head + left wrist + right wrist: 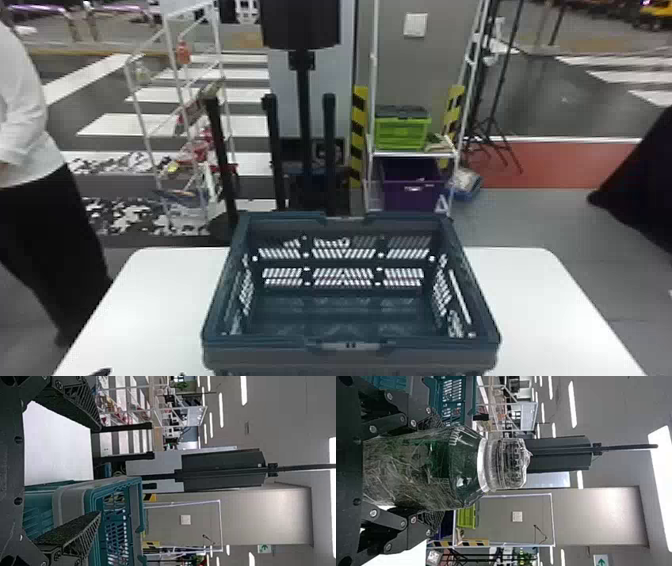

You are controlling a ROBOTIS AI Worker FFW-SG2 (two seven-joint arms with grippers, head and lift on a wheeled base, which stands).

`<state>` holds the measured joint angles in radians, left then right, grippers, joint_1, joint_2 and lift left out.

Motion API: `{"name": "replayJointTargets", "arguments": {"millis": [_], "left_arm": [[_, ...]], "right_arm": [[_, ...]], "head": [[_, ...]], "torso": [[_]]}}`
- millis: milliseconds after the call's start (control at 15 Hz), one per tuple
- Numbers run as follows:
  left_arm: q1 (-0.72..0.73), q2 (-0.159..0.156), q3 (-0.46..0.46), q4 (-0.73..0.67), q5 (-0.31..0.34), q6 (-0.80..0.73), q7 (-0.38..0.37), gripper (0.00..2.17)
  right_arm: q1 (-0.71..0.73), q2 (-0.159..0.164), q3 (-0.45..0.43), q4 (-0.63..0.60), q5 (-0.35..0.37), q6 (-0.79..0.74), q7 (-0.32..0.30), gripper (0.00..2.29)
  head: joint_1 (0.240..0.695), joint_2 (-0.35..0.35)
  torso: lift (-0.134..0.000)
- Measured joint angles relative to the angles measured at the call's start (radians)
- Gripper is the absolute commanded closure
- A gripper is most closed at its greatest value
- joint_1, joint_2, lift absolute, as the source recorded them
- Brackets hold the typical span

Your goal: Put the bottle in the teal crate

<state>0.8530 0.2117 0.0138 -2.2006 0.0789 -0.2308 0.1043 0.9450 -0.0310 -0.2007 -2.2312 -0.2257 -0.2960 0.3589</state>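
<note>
Clearly, the green, clear-wrapped bottle [462, 467] sits between the fingers of the right end effector [435, 472], gripped upright, cap up, outside the teal plastic crate [260, 342] on the white surface [150, 300]. The left end effector [141, 373] is empty, fingers spread.

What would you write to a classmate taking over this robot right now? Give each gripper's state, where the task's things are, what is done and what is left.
Left gripper: open, nothing between its fingers.
Right gripper: closed on the film-wrapped green bottle, which is held upright, cap end up.
Where: the teal crate stands on the white table, open side up; the bottle is outside it.
Done: the bottle is in the grip.
Left: bring it over the crate, lower it inside, then let go. Clearing the rim will probably need care.
</note>
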Motion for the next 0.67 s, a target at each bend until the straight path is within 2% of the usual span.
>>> {"name": "replayJointTargets", "arguments": {"millis": [333,467,667], "left_arm": [[-0.001,0.000,0.005,0.009,0.008,0.002,0.000,0.14],[-0.004,0.001,0.012,0.011,0.015,0.012,0.000,0.14],[-0.022,0.002,0.015,0.020,0.025,0.039,0.000,0.14]], "right_arm": [[-0.168,-0.019,-0.033,-0.012,0.000,0.155,0.032,1.95],[-0.259,-0.042,-0.048,-0.008,-0.007,0.253,0.057,1.95],[-0.407,-0.096,-0.052,0.002,-0.006,0.419,0.079,1.95]], "head": [[0.499,0.000],[0.499,0.000],[0.499,0.000]], "torso": [[0.000],[0.000],[0.000]]}}
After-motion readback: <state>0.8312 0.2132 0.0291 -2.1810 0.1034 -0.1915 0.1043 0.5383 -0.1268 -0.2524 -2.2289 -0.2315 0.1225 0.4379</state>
